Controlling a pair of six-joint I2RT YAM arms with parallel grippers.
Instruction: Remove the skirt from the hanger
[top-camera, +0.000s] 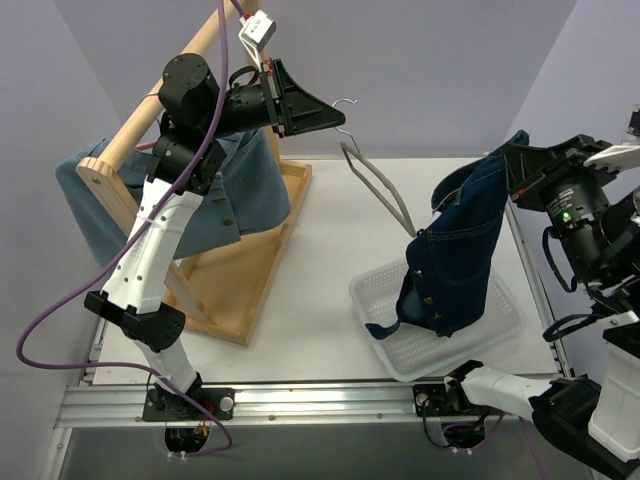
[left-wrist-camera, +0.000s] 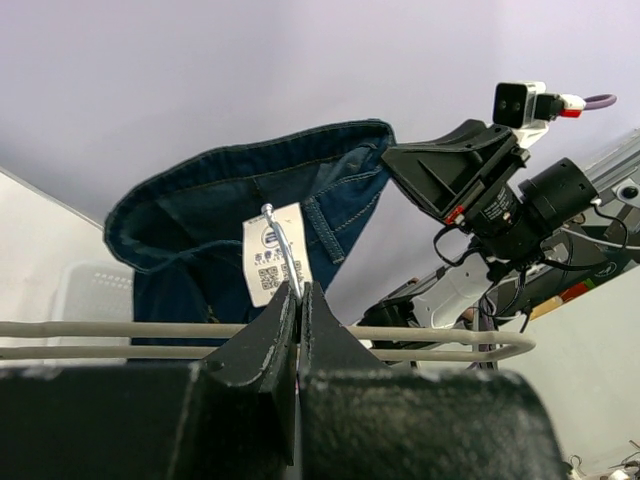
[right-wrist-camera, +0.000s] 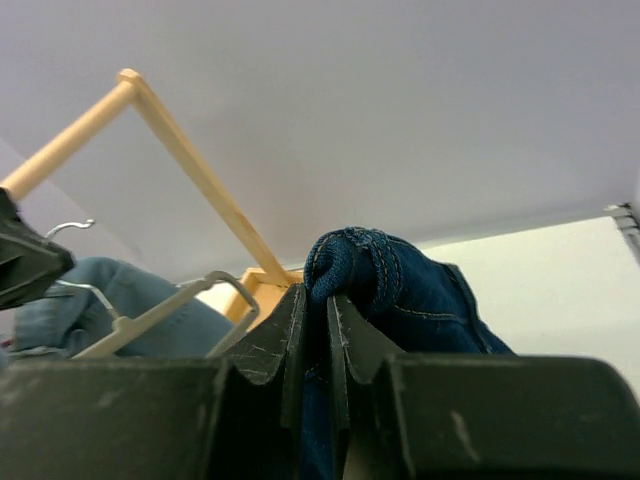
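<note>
The skirt (top-camera: 460, 250) is dark blue denim with a white label (left-wrist-camera: 275, 250). It hangs over the white basket (top-camera: 500, 320), and its hem is in the air above the basket. My right gripper (top-camera: 515, 160) is shut on the bunched waistband (right-wrist-camera: 370, 270). The beige hanger (top-camera: 380, 185) slants down from its metal hook (left-wrist-camera: 280, 240), on which my left gripper (left-wrist-camera: 298, 290) is shut, high at the back centre (top-camera: 335, 115). The hanger's lower end lies at the skirt's left edge. I cannot tell whether it is still inside the skirt.
A wooden clothes rack (top-camera: 250, 270) stands at the left with its rail (top-camera: 150, 110) slanting up, and a lighter blue garment (top-camera: 235, 190) is draped on it. The table edge with the metal rail (top-camera: 300, 400) is at the front.
</note>
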